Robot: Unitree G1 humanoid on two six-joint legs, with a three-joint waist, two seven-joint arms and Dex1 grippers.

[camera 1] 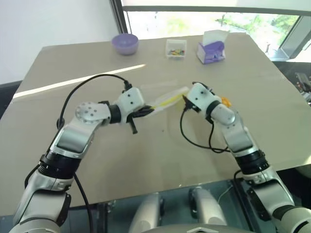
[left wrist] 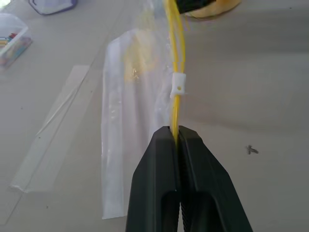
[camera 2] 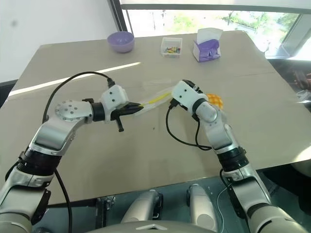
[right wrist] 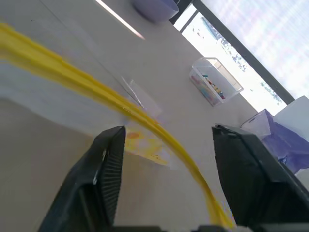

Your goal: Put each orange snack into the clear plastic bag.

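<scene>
Left gripper [left wrist: 176,137]: jaws pressed together on the yellow drawstring of the clear bag [left wrist: 130,111].
Right gripper [right wrist: 166,140]: jaws standing apart, the drawstring running between them without touching either finger.
Clear bag: stretched between the two grippers near the middle of the table [camera 1: 146,160], its free end lying on the surface.
Orange bun [camera 2: 215,101]: on the table just behind the right wrist, outside the bag.
Far edge: purple bowl [camera 1: 125,43], small clear box [camera 1: 176,48] of coloured bits, purple-and-white tissue box [camera 1: 212,47], well apart from the bag.
</scene>
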